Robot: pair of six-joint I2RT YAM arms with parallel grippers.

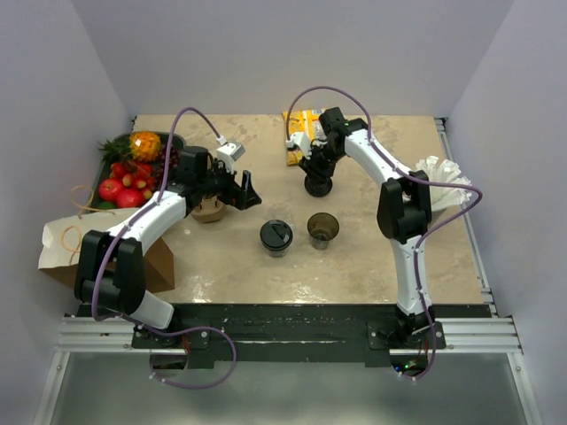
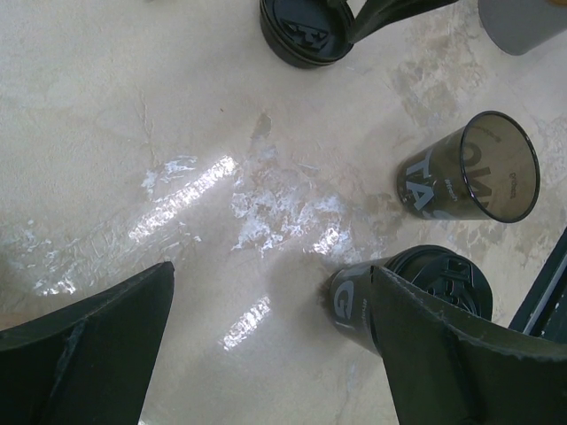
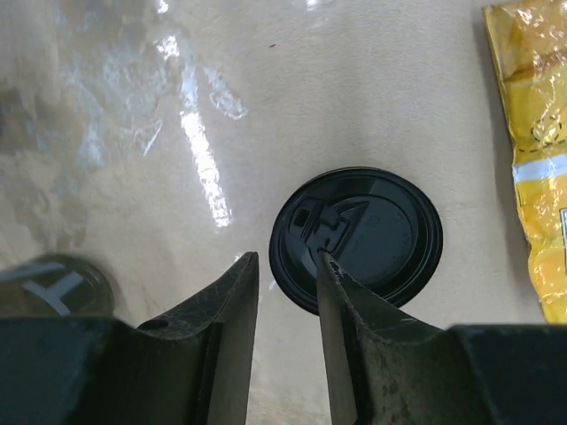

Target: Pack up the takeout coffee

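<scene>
A loose black lid point(image 1: 319, 186) lies flat on the table at centre back. My right gripper point(image 1: 316, 174) hangs over it. In the right wrist view the lid point(image 3: 368, 235) has its left rim between the narrowly parted jaws of the gripper point(image 3: 285, 261): one fingertip point(image 3: 326, 266) hovers over the lid's top, the other stands off the rim with table showing between. A lidded dark cup point(image 1: 275, 236) and an open dark cup point(image 1: 322, 228) stand in the middle. My left gripper point(image 1: 251, 189) is wide open and empty, left of the lidded cup point(image 2: 416, 292).
A brown paper bag point(image 1: 66, 243) lies at the front left and a fruit basket point(image 1: 133, 168) stands behind it. A brown round thing point(image 1: 210, 210) sits under the left arm. A yellow snack bag point(image 1: 301, 133) lies at the back, with white paper point(image 1: 440, 175) at the right edge.
</scene>
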